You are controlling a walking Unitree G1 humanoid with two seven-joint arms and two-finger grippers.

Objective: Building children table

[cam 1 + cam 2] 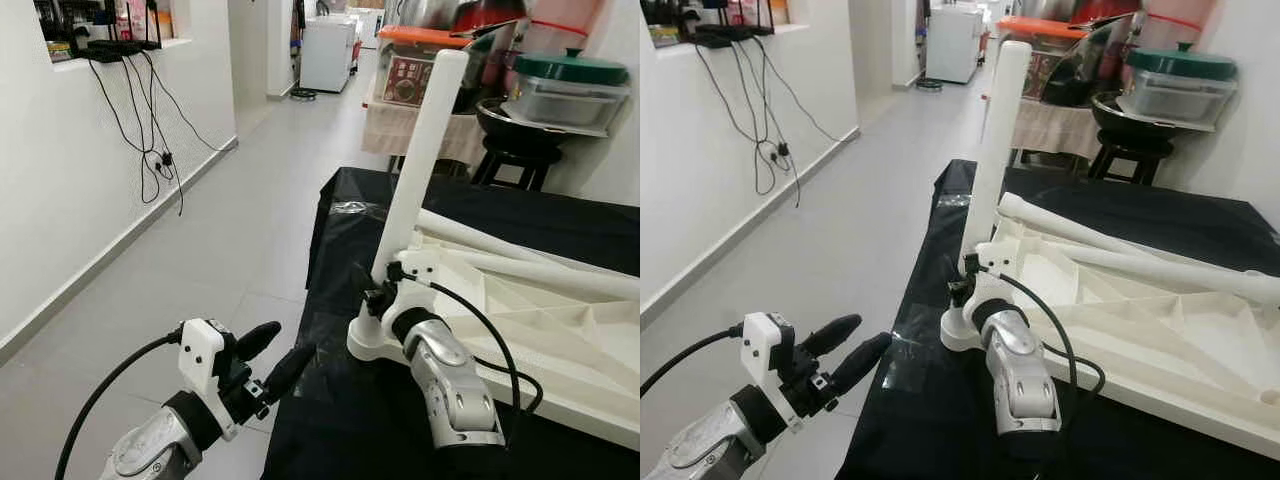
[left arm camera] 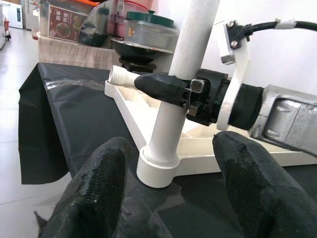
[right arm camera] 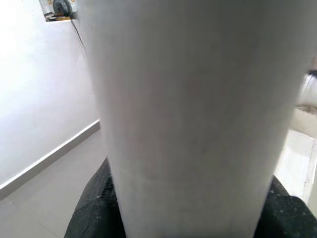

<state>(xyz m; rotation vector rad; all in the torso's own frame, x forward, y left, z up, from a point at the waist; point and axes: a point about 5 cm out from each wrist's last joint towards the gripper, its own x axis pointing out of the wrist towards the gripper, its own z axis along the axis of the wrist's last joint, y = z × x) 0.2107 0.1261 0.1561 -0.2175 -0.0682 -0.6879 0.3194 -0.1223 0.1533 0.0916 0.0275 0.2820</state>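
The right gripper (image 1: 385, 290) was clamped around the upright white table leg (image 1: 420, 150) just above its corner socket (image 1: 375, 345); keeping it vertical mattered, while the left gripper (image 1: 270, 358) hovered open nearby.

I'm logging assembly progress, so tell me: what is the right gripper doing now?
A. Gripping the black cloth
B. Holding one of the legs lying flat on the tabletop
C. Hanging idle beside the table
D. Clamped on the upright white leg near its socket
D: the right gripper has its jaws closed around the upright leg, just above the corner socket of the upturned tabletop.
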